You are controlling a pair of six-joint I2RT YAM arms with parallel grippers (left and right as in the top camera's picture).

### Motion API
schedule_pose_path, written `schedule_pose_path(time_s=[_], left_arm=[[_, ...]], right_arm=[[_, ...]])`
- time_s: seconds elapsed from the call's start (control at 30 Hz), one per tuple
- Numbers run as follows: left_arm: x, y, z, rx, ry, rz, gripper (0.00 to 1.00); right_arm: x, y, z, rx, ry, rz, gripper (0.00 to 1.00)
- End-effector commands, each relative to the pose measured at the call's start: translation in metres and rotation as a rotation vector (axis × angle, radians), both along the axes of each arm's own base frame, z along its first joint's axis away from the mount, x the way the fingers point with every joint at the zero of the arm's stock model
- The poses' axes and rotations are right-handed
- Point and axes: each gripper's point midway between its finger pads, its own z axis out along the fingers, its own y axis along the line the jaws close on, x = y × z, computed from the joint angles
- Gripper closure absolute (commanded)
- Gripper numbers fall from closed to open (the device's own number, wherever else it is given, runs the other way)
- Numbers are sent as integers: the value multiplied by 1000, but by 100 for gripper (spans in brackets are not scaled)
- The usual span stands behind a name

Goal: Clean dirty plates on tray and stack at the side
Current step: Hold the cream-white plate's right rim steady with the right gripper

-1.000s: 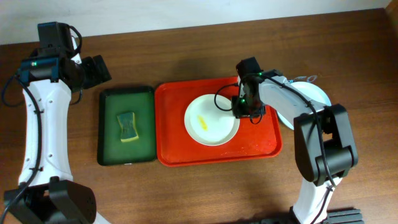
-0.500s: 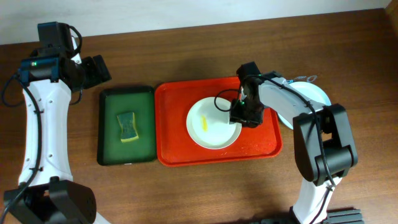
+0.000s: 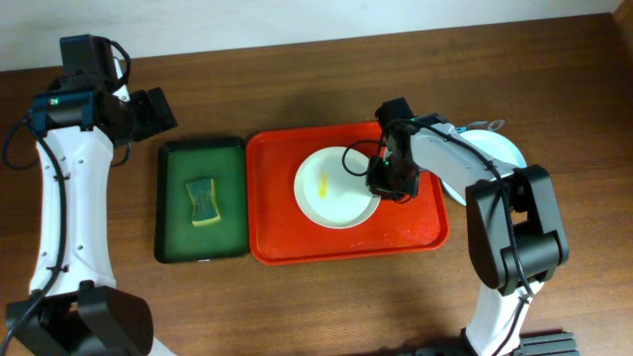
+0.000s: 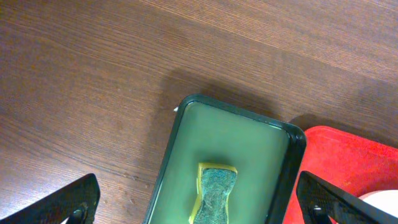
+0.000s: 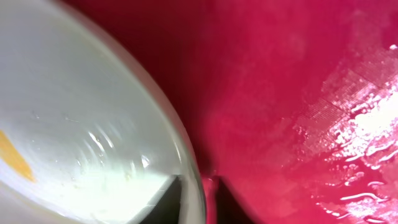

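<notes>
Slippage is what we are fearing: our right claw (image 3: 379, 181) is pinching narrowly on the thin rim of the cream plate (image 3: 341, 198), lying in the red tray (image 3: 272, 242), and a tilting lift is risking a drop.

Overhead: right gripper (image 3: 383, 178) covers the cream-white plate's (image 3: 339, 200) 3 o'clock rim; right arm (image 3: 445, 163) hides the pale blue plate's (image 3: 501, 148) 9 o'clock side. Right wrist: plate blurred, cropped at 9 o'clock. Left wrist: sponge (image 4: 216, 186) cropped at 6 o'clock.

The tabletop (image 3: 297, 79) carries a red tray (image 3: 272, 237) under the right pincer (image 3: 381, 184), a green tray (image 3: 226, 168) leftward, and a pale plate (image 3: 504, 150) rightward.
</notes>
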Motion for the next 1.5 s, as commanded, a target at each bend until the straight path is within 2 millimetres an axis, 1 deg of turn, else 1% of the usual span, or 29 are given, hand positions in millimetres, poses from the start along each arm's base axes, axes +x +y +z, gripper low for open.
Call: schedule_pose_path(time_s=[0.0,0.03,0.1,0.2,0.23,0.27,0.33,0.37,0.4,0.43,0.47,0.53,0.6,0.7,0.77,0.83,0.93,1.0,1.03,1.07,1.17,1.23,1.4,1.47], left_arm=[[1,1,6,2,-17,6,1],[1,1,6,2,-17,7,1],[1,1,6,2,-17,7,1],[1,1,6,2,-17,7,1],[1,1,6,2,-17,7,1],[1,1,6,2,-17,7,1],[1,1,6,2,-17,7,1],[1,1,6,2,-17,7,1],[1,1,6,2,-17,7,1],[1,1,6,2,-17,7,1],[1,1,6,2,-17,7,1],[1,1,6,2,-17,7,1],[1,1,6,2,-17,7,1],[1,1,6,2,-17,7,1],[1,1,6,2,-17,7,1],[1,1,6,2,-17,7,1],[1,1,6,2,-17,7,1],[1,1,6,2,-17,7,1],[1,1,6,2,-17,7,1],[1,1,6,2,-17,7,1],[1,1,6,2,-17,7,1],[1,1,6,2,-17,7,1],[1,1,6,2,-17,7,1],[1,1,6,2,-17,7,1]], right_arm=[[7,-4,6,7,-11,13,62],[10,-6,12,8,-16,32,57],[13,-8,21,8,-18,53,52],[17,-8,48,10,-16,106,46],[19,-8,54,10,-16,106,30],[22,-7,59,15,-27,106,1],[26,-7,59,17,-47,131,1],[24,-8,59,12,-42,148,24],[21,-9,58,11,-34,150,44],[19,-11,55,-1,-27,150,61],[17,-13,52,-15,-19,151,59],[13,-20,46,-52,-6,151,51],[11,-20,37,-50,-6,151,51],[7,-19,17,-50,-18,157,52],[6,-19,8,-48,-31,156,59],[7,-18,4,-44,-42,156,62],[9,-18,0,-42,-55,148,84],[10,-18,0,-42,-54,132,85],[9,-18,0,-42,-53,129,93],[9,-18,0,-42,-52,129,96],[6,-17,0,-38,-39,130,96],[4,-14,0,-14,-29,130,96],[-8,-16,0,-21,26,98,96],[-9,-11,2,6,30,98,96]])
